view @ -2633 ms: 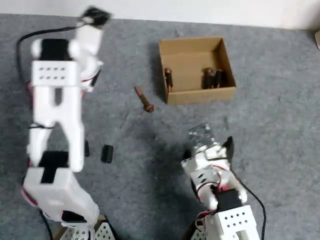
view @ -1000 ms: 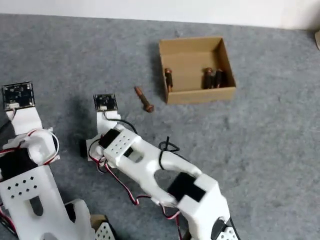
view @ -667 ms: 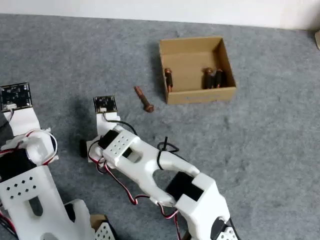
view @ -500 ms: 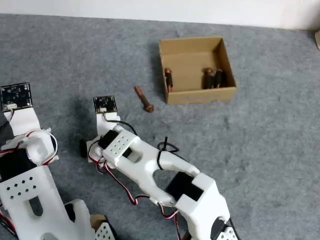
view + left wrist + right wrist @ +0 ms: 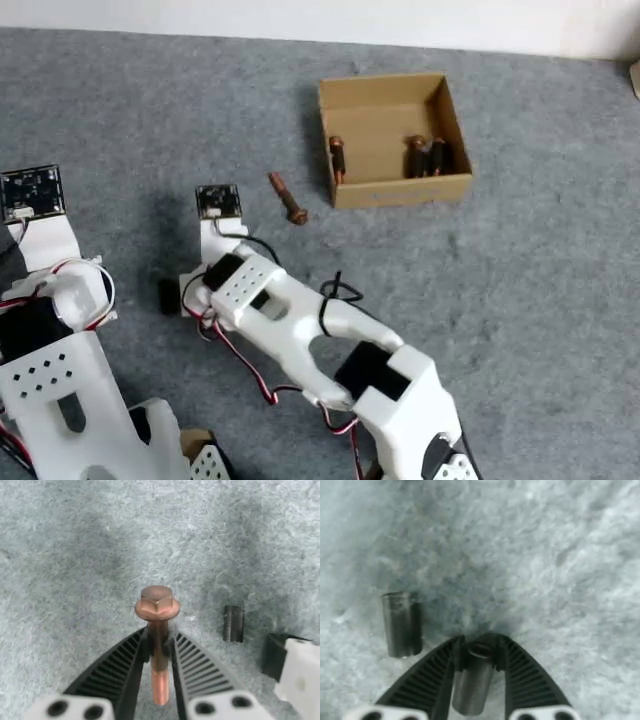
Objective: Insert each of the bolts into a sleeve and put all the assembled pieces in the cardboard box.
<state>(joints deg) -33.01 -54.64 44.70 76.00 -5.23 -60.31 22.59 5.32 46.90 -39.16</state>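
Right hand [image 5: 479, 647] has edged toward the cardboard box [image 5: 400, 190] since a moment ago — from above its fingers hide under the wrist. It's clamped on a sleeve [image 5: 472, 682], a second sleeve [image 5: 401, 625] lying just beside. Left hand [image 5: 157, 640] grips a bolt [image 5: 156, 605], head outward. Another bolt [image 5: 288, 198] lies on the tabletop [image 5: 520, 300] near the box — assembled pieces [image 5: 425, 155] inside.

The right arm [image 5: 300, 330] is stretching across the near carpet [image 5: 540, 280], walling the left arm [image 5: 50, 350] off from the cardboard box [image 5: 400, 190]. A loose bolt [image 5: 288, 198] is lying just beside one outer wall. Assembled pieces [image 5: 425, 155] are crowding the box's near side, while its far half and the carpet on the opposite flank are lying open.
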